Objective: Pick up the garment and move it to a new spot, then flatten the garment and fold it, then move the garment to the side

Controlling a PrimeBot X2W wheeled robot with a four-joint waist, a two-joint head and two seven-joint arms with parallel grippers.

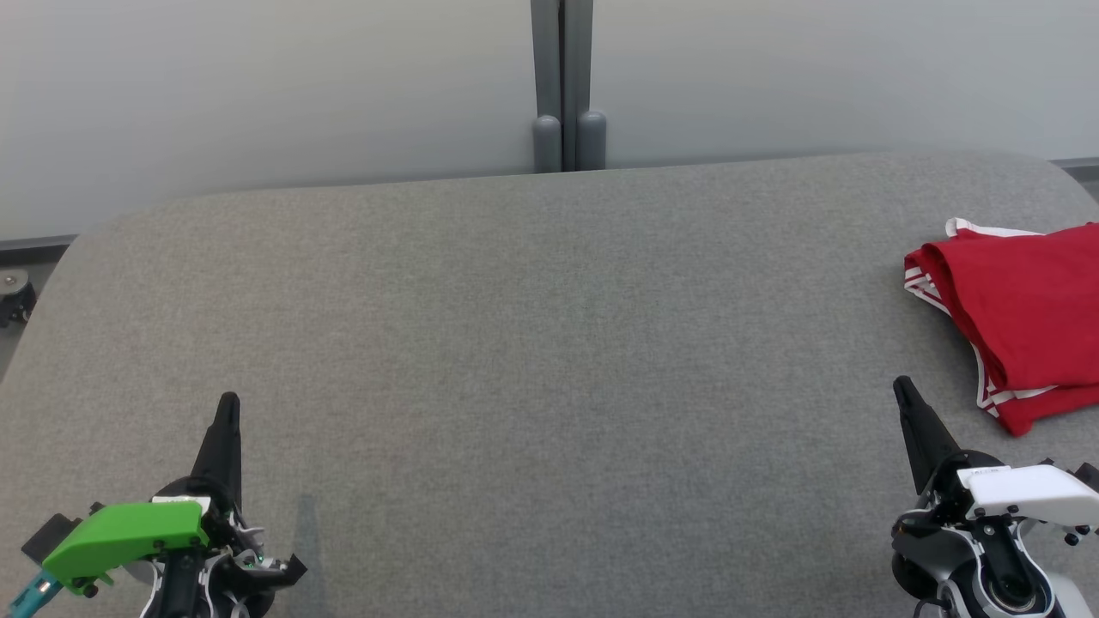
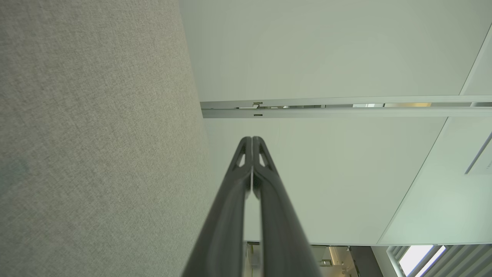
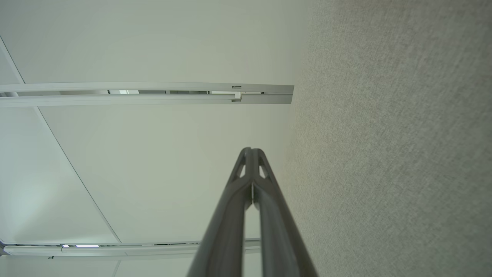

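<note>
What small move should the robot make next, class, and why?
Probably none: keep both grippers still, as the red garment is already folded and set aside. It lies in layers at the grey table's right edge, untouched; the right gripper is nearer, shut and empty, while the left gripper, also shut, sits far across.

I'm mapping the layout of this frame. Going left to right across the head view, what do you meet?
Caster wheel at the far edge → left claw, shut → grey partition post → right claw, shut → red garment with white trim.
</note>
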